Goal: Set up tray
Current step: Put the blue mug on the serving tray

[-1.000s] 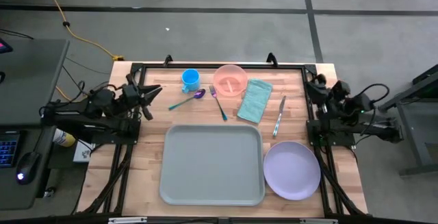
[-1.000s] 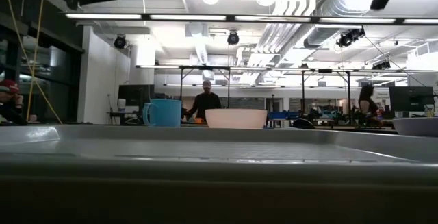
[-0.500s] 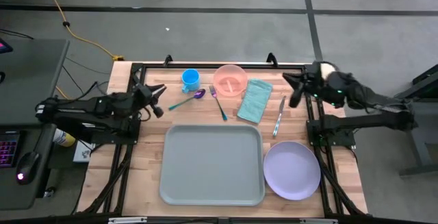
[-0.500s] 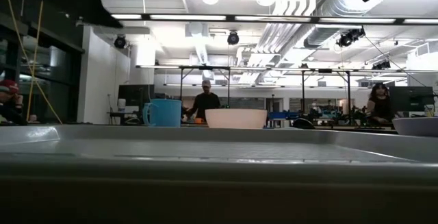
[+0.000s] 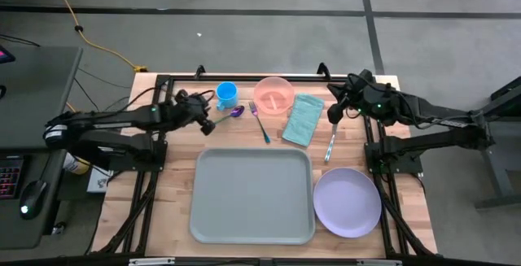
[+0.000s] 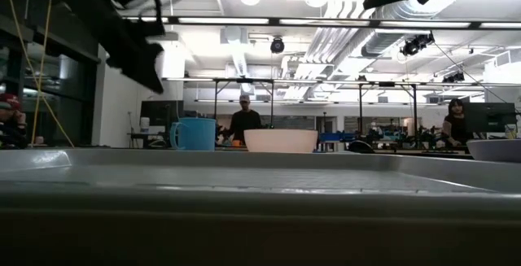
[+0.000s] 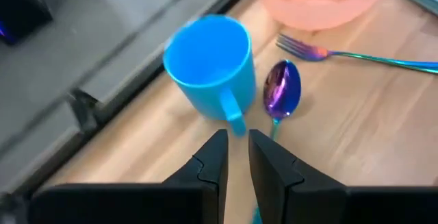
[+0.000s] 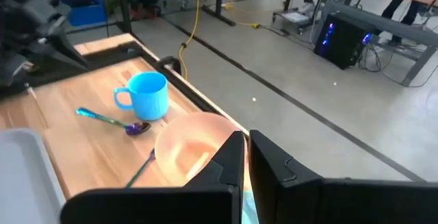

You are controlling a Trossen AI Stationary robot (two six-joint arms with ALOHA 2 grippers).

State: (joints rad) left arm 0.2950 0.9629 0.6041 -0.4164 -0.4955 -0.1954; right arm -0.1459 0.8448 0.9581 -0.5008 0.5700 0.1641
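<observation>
Grey-green plastic tray blocks the lower part of our low view; we see left gripper slightly apart by blue mug, right gripper pinched together over knife.

No legible text, label, brand, number or sign found in any view; the tray carries no marking that can be read; the blue cup, just beyond the tray's far rim, shows a plain wall; screens in the room behind the tray are too small and blurred to read.
</observation>
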